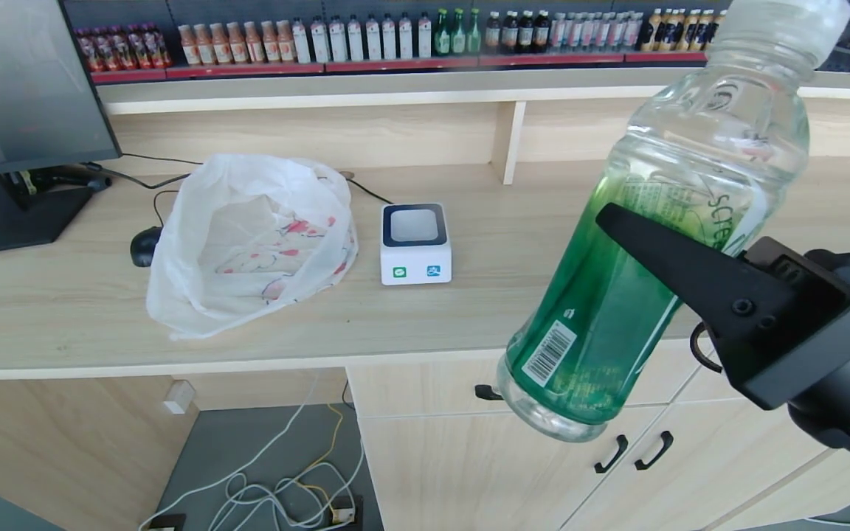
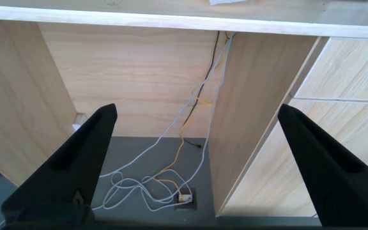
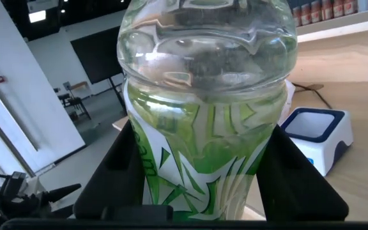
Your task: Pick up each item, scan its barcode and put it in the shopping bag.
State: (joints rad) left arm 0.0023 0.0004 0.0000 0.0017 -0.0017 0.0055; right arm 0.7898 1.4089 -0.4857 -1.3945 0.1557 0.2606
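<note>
While the right hand (image 1: 620,225) is closed around its labelled middle, the bottle (image 1: 690,147) hangs in the air in front of the surface (image 1: 506,310), out to the robot's right. Its long axis is tilted, with the cap (image 1: 786,22) up and to the right and the clear base down and to the left. The cap's top is cut off by the head view's edge. One black finger (image 1: 661,254) lies across the near side; the other is hidden behind the bottle. The green label wraps the lower part. A white barcode (image 1: 549,352) near the base faces the head camera, and the green-and-white label (image 1: 720,214) carries slanted print. On the surface stand the white shopping bag (image 1: 248,243), mouth open, and just beside it the small white scanner (image 1: 415,243). The left hand (image 2: 197,112) is spread wide and empty below the surface, facing a recess with cables (image 2: 152,185) on the floor.
</note>
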